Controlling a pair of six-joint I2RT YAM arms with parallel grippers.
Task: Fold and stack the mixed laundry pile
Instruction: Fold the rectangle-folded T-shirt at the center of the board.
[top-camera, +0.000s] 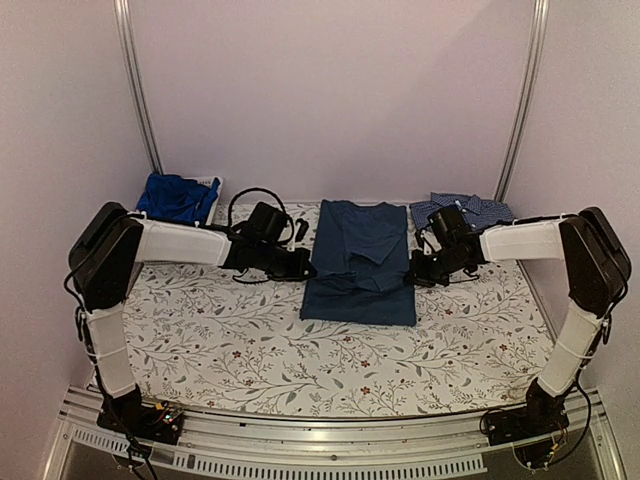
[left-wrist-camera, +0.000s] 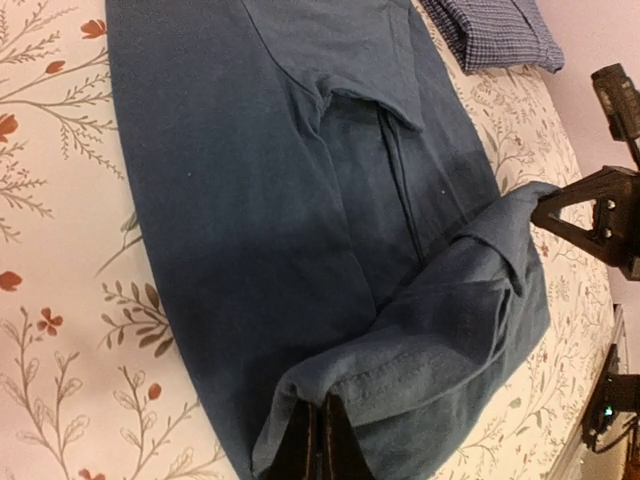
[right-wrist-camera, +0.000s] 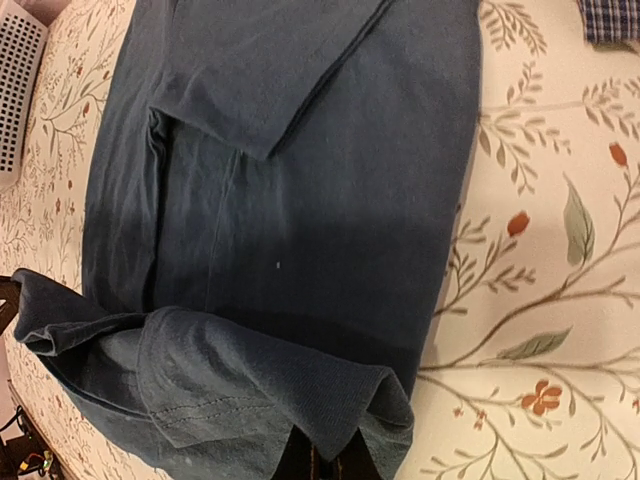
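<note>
While I pinch its hem at both sides, the dark navy T-shirt (top-camera: 360, 250) lies mid-table, sleeves tucked in.
My left gripper (top-camera: 300, 265) and right gripper (top-camera: 415, 268) are clamped tight on opposite hem corners, lifting the stitched edge level, I judge for folding toward the collar; the checked shirt (top-camera: 475, 210) waits far right, the royal-blue garment (top-camera: 175, 197) far left at the white mesh basket (top-camera: 212, 190). No label or writing is readable.

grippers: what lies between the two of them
The dark navy T-shirt, stretched from left gripper to right gripper, each shut on its edge; top view.
</note>
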